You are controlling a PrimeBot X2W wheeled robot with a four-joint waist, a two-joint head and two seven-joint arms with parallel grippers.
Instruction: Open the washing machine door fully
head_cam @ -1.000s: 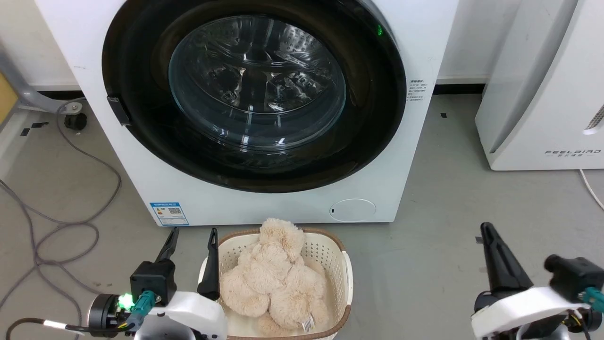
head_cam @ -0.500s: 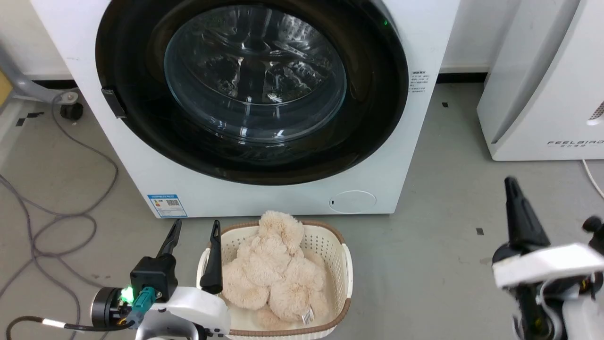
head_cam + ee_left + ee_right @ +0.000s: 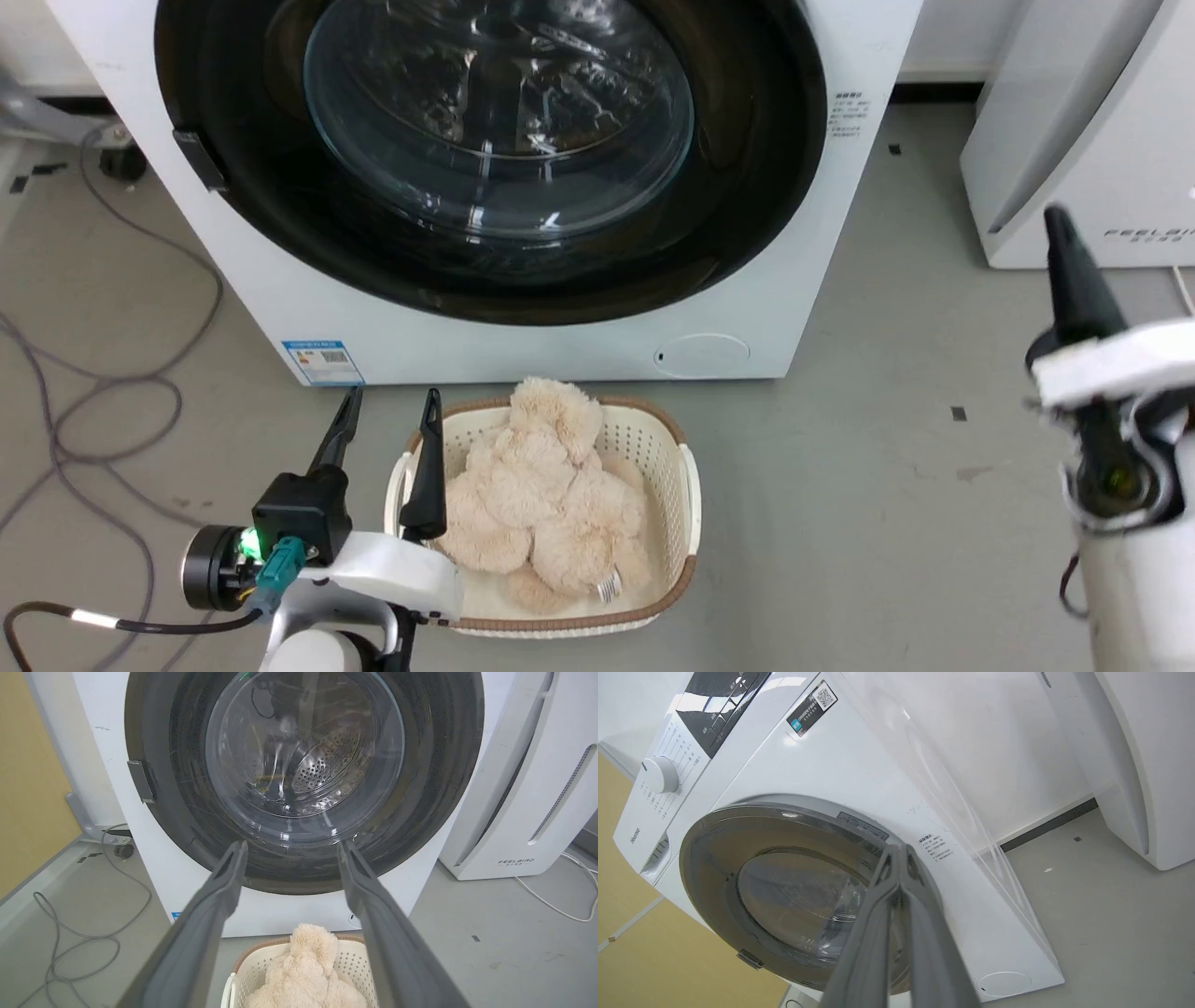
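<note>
Clearly, the washing machine door (image 3: pixel 485 159) is closed now: the glossy black disc lies flat against the white front of the washing machine (image 3: pixel 794 280), at the far side of the scene. I judge that this door is heavy and stiff, held by a latch, so it will resist at first and then swing on its hinge. Its black surface is smooth and slippery, and the glass bowl in the middle is fragile, so pressing there is not a good idea. A small dark tab (image 3: pixel 198 159) sits on the left rim of the door; this looks to me the right place to take hold, with a pull toward the near side.

The left jaws stand wide open and hold nothing; they hover low at the near left, just beside a cream basket (image 3: pixel 688 485) with a beige plush toy (image 3: pixel 541 485) inside. The right jaws are pressed together, empty, raised at the right, well apart from the door.

The floor (image 3: pixel 887 485) is plain grey and smooth. Grey cables (image 3: pixel 112 380) lie in loops at the left, and a white appliance (image 3: pixel 1074 140) stands at the far right. The basket sits on the floor just in front of the washing machine, so it may stand in the way of the swinging door.
</note>
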